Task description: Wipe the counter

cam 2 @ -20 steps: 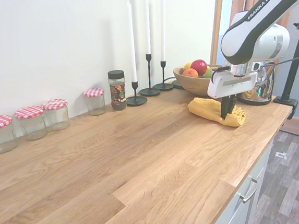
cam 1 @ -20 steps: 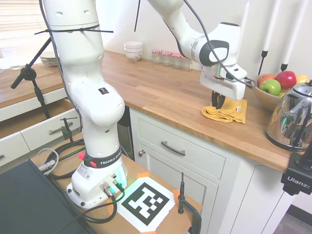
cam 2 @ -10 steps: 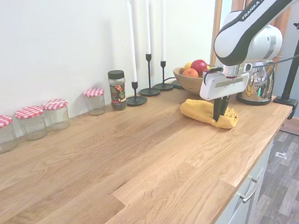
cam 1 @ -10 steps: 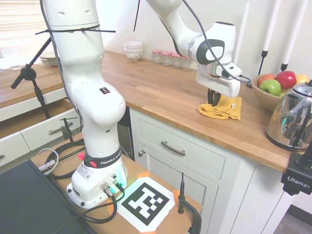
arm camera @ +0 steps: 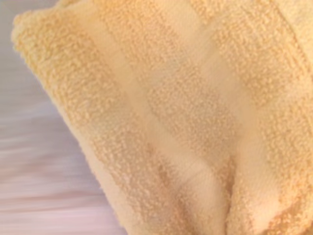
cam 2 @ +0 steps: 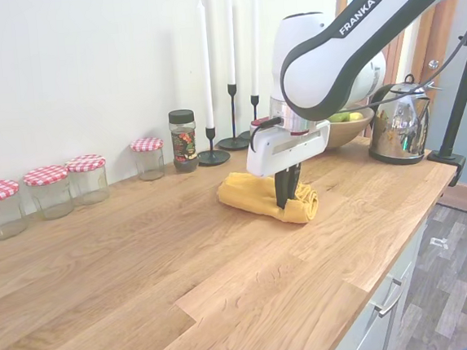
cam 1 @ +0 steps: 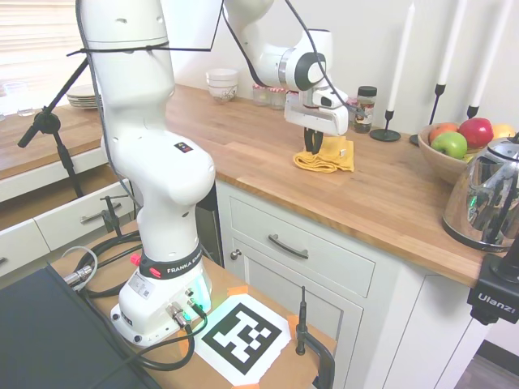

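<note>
Pinching the soft cloth in my closed claw, I drag it along the hard tabletop; it bunches easily, so grip mid-fold.

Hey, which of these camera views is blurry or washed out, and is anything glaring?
Wrist view: soft and overexposed; the yellow cloth fills it, its terry weave only faintly resolved, the counter a pale smear. First exterior view: sharp, with reflections on the kettle and a blown-out window at upper left. Second exterior view: clear, evenly lit, slightly pale; the gripper shows crisp against the cloth.
</note>
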Available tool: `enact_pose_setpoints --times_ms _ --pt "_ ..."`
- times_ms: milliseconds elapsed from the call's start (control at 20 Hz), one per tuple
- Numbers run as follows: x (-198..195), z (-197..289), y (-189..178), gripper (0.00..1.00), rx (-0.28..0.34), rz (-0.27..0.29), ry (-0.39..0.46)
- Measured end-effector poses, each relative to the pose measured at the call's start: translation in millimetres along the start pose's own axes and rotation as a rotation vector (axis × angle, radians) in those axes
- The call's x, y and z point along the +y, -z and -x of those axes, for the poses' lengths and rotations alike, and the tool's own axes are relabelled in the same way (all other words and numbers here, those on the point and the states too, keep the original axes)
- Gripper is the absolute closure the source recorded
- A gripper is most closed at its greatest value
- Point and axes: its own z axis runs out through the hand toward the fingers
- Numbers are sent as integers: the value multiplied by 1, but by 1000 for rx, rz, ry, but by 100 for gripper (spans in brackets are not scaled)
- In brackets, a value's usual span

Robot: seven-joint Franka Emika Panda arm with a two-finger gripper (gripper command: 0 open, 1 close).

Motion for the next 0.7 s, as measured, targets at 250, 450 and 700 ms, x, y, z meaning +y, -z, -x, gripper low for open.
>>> enact_pose_setpoints --times_ms 250,450,700 --pt "-47 49 1 100 24 24 81" --pt "-79 99 5 100 40 45 158" --pt "-105 153 14 100 52 62 247"
